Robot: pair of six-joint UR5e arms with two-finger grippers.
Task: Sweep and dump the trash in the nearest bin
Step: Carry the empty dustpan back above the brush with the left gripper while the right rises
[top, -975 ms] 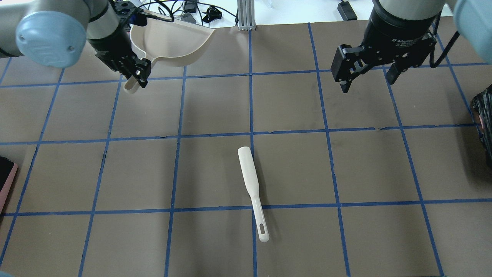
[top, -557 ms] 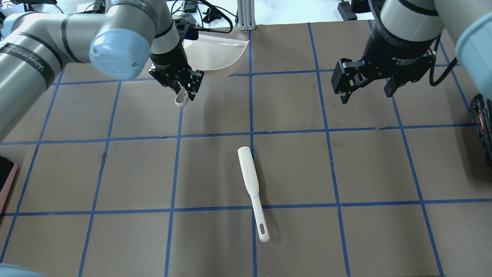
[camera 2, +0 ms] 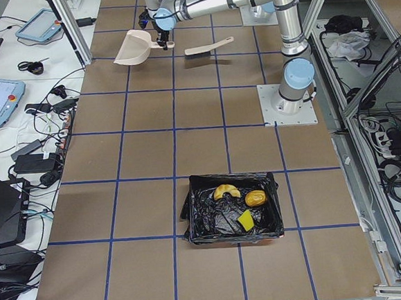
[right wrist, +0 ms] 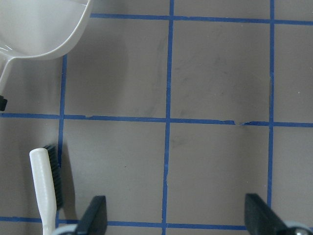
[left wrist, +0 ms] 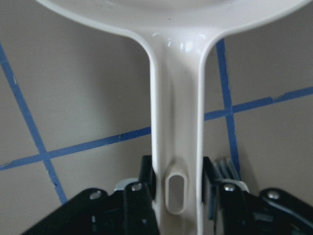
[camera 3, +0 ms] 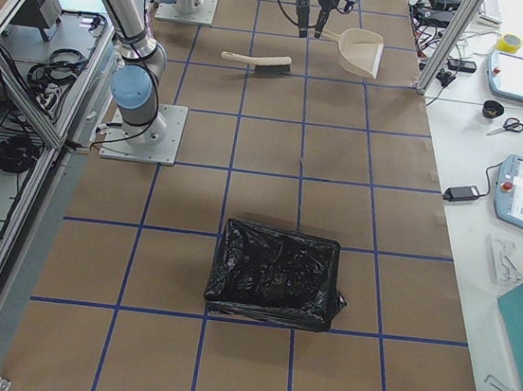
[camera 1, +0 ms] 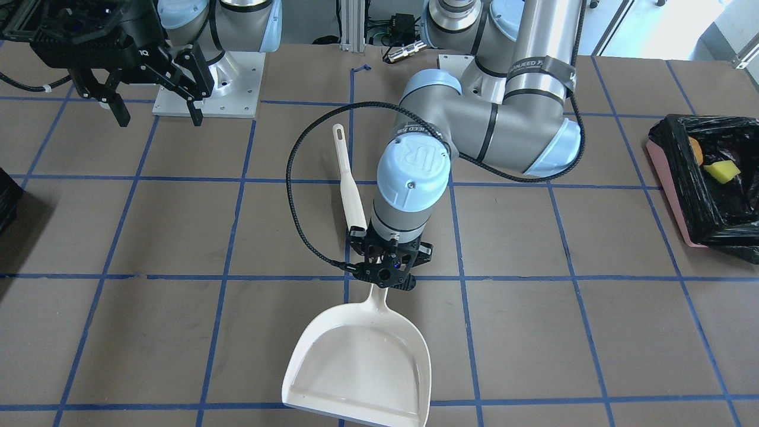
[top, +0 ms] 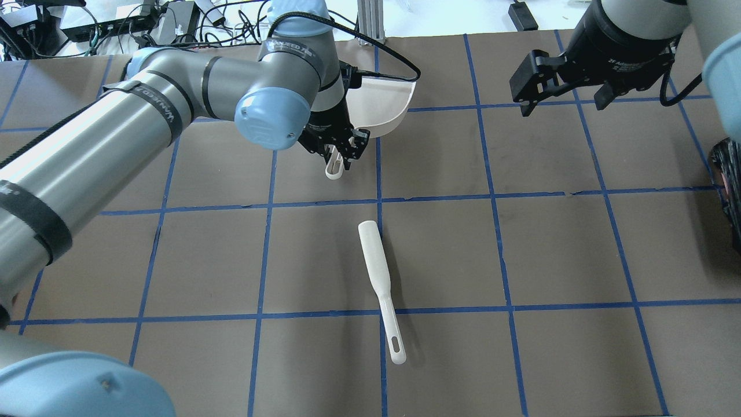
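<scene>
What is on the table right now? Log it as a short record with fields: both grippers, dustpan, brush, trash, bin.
left gripper: shut on the dustpan's handle, one finger on each side
right gripper: open, holding nothing, above the table
dustpan: white, nothing in the pan
brush: white, lying on the table, in neither gripper
trash: golden-brown and yellow pieces inside the bin
bin: pink, lined with a black bag, at the table's end on the robot's left
</scene>
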